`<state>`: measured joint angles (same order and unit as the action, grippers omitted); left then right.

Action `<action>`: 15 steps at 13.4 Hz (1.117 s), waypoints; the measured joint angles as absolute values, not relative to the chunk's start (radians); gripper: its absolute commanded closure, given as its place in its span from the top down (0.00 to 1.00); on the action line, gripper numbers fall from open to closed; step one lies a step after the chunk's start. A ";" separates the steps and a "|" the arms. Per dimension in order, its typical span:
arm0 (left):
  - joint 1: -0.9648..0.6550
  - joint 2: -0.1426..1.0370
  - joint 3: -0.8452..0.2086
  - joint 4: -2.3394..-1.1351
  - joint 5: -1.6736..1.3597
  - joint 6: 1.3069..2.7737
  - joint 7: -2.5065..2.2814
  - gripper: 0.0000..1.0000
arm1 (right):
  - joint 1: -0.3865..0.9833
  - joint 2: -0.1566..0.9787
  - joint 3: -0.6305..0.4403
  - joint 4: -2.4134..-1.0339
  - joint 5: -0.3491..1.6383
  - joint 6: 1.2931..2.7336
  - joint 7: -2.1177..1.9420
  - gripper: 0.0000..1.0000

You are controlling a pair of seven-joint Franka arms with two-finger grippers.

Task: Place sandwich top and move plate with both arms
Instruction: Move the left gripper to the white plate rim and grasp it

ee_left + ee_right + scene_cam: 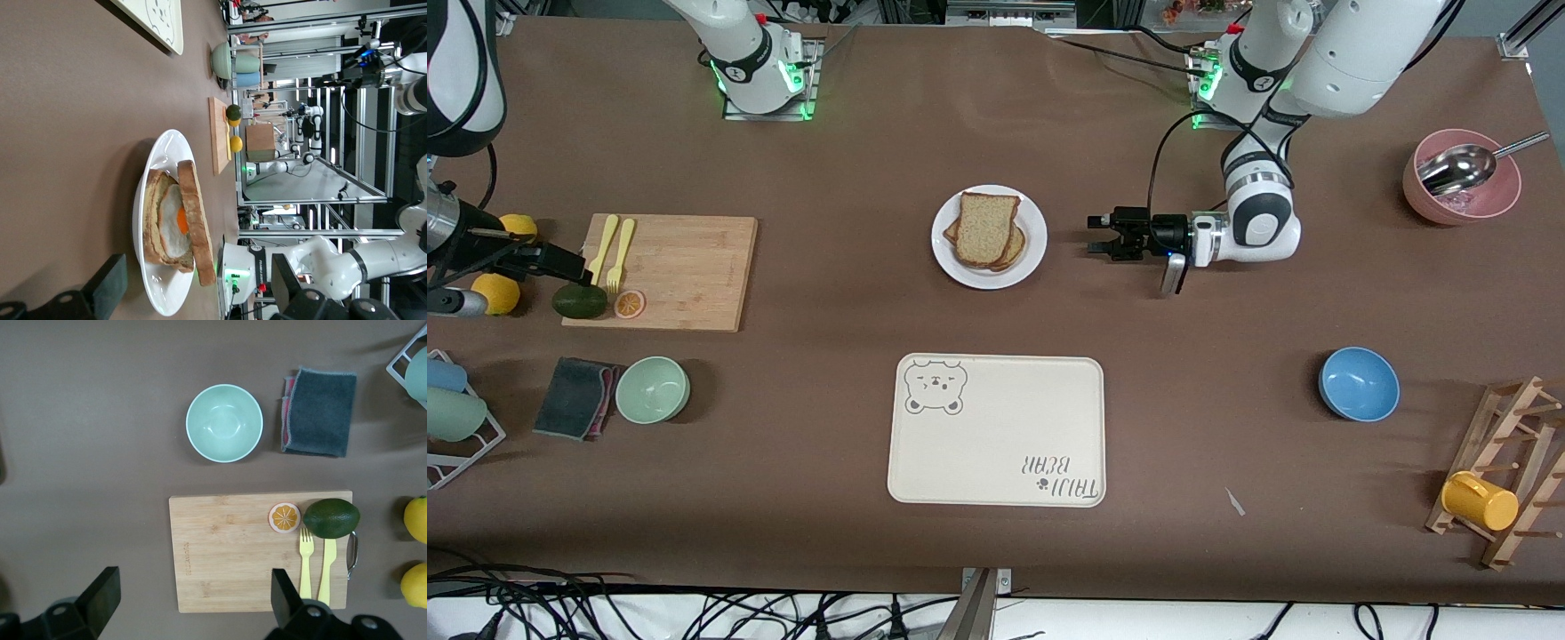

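While the left pincer [1092,236] stands spread and empty just beside the plate [950,258] on the bench [1227,427], the sandwich top [985,227] lies on the egg-bearing slice [168,223] there. The right pincer [190,603], also spread and empty, hangs over the cutting board [227,547]. The cream tray [996,431] reads "TAIJI BEAR".

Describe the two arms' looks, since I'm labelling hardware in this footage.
Both arms are glossy white with rounded jointed segments and black joint caps. The left arm carries a black two-finger left end effector and a black cable looping to its base. The right end effector is black too. Green lights glow at both bases.
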<state>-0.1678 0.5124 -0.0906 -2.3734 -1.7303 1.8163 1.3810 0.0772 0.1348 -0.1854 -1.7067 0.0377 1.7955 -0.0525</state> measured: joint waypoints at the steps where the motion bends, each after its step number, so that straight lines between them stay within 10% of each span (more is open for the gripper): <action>1: -0.196 0.514 -0.092 -2.373 -1.768 1.838 1.381 0.93 | 0.076 0.135 -0.178 -1.707 0.032 1.796 -0.053 1.00; 9: -0.291 0.518 -0.093 -2.371 -1.832 1.948 1.381 0.83 | 0.060 0.135 -0.125 -1.702 -0.003 1.796 -0.053 1.00; 11: -0.305 0.519 -0.093 -2.371 -1.832 1.951 1.380 0.60 | 0.047 0.133 -0.097 -1.689 -0.003 1.797 -0.043 1.00; 15: -0.342 0.519 -0.093 -2.371 -1.832 1.985 1.378 0.49 | 0.037 0.127 -0.093 -1.663 -0.002 1.795 -0.041 1.00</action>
<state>-0.3422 0.5189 -0.0934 -2.3710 -1.8319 1.9852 1.3779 0.0371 0.1270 -0.0930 -1.6630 -0.0024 1.7946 -0.0408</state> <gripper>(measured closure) 0.410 0.000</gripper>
